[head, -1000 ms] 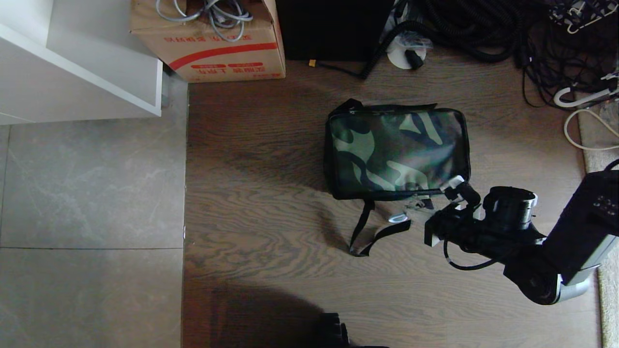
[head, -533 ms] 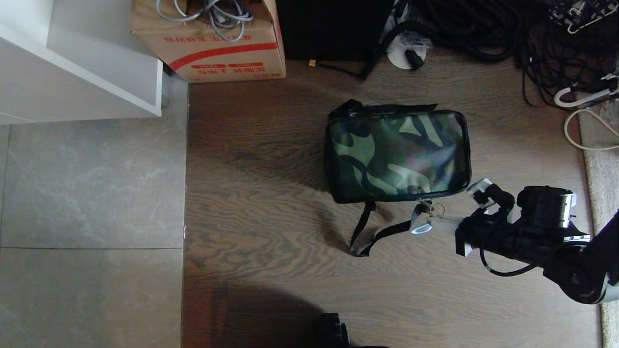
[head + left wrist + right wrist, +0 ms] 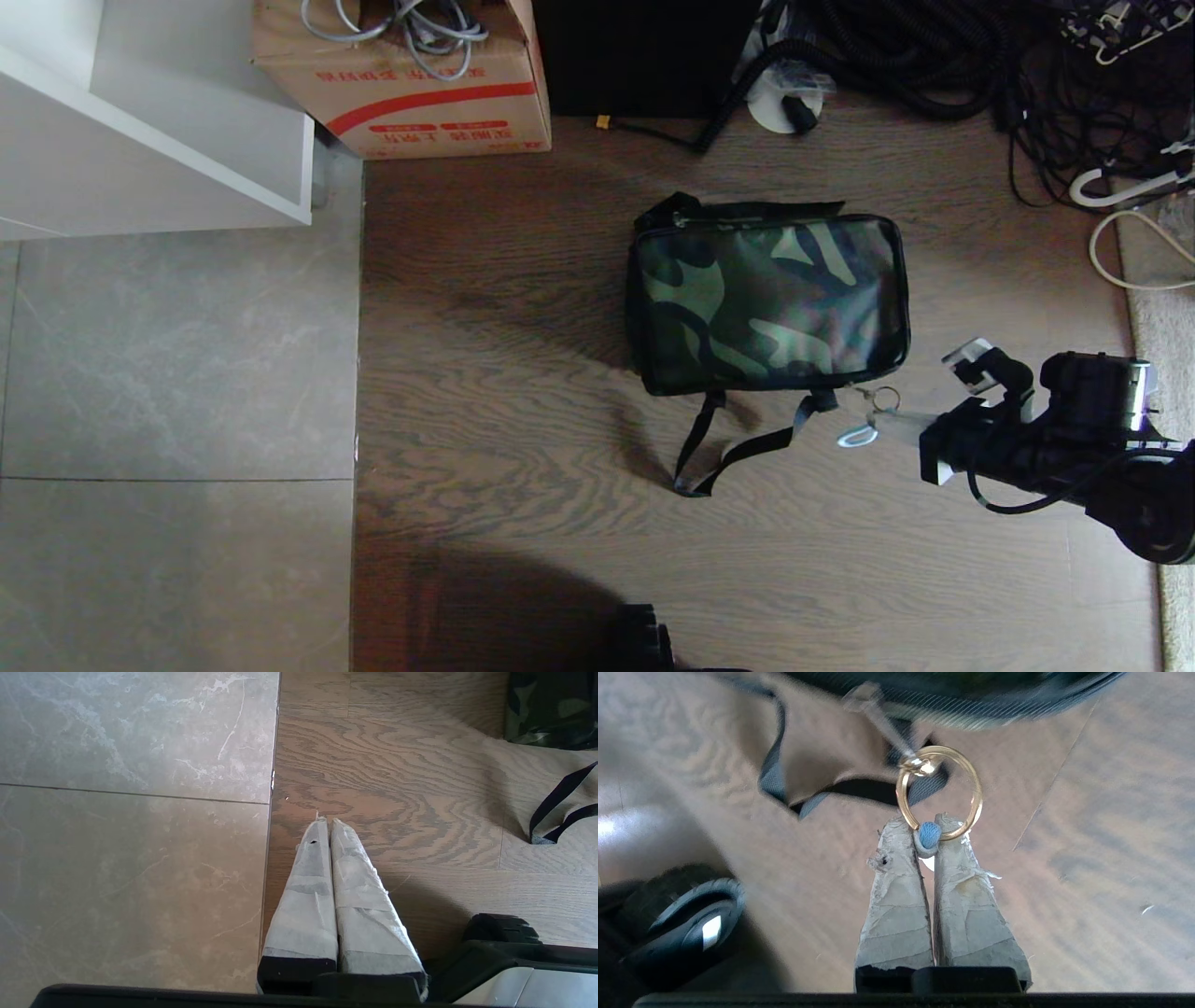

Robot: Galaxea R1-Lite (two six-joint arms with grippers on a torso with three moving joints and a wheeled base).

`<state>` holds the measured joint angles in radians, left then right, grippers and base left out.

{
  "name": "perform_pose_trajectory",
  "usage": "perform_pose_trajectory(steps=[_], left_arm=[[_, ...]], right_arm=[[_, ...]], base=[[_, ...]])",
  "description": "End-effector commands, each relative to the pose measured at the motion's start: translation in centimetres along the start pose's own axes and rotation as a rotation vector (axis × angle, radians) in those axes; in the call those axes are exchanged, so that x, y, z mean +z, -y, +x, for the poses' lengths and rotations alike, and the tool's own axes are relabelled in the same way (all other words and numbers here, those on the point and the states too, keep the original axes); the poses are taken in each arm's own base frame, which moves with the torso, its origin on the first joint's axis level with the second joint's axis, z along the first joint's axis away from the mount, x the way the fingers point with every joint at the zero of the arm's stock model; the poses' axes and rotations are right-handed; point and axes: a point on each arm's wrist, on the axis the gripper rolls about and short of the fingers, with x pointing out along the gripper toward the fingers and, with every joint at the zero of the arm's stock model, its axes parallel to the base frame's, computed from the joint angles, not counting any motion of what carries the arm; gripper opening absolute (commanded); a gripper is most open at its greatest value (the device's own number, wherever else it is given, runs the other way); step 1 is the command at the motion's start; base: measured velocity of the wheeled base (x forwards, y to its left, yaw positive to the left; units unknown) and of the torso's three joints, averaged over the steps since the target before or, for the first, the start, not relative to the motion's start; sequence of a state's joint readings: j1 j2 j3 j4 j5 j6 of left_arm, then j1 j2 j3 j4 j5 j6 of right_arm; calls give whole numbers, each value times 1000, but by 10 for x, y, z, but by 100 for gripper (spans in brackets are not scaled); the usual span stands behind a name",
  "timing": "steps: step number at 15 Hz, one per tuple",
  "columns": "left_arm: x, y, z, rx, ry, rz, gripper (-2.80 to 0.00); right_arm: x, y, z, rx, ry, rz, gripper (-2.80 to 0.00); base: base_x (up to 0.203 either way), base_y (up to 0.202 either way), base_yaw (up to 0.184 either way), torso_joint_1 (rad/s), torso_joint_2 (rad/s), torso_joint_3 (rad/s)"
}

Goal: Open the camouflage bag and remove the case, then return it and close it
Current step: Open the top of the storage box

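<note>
Wood-plank floor (image 3: 523, 448), boxy green-black-tan camouflage bag (image 3: 766, 299) lying zipped near the far clutter; right pincer (image 3: 930, 826) pinching blue tab on brass zipper ring (image 3: 940, 792) at near right corner, left pincer (image 3: 325, 826) pressed together, parked; opening step, next likely hauling zipper round the corner.

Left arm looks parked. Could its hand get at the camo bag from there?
Probably not without moving. The left hand hangs shut over bare floor, the camouflage bag well off to one side. Nothing lies between except floor and a strap. The right hand holds the zipper ring.
</note>
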<state>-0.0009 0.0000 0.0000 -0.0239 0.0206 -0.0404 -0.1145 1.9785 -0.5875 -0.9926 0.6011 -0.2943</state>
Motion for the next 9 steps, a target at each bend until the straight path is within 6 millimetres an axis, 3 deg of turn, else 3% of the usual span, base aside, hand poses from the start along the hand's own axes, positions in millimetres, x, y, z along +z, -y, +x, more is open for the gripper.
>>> perform_pose_trajectory(steps=[1, 9], left_arm=[[-2, 0, 1, 1, -9, -1, -280], [-2, 0, 1, 0, -7, -1, -280]], right_arm=[[2, 15, -1, -22, 9, 6, -280], [5, 55, -11, -27, -2, 60, -280]], base=[[0, 0, 0, 0, 0, 0], [0, 0, 0, 0, 0, 0]])
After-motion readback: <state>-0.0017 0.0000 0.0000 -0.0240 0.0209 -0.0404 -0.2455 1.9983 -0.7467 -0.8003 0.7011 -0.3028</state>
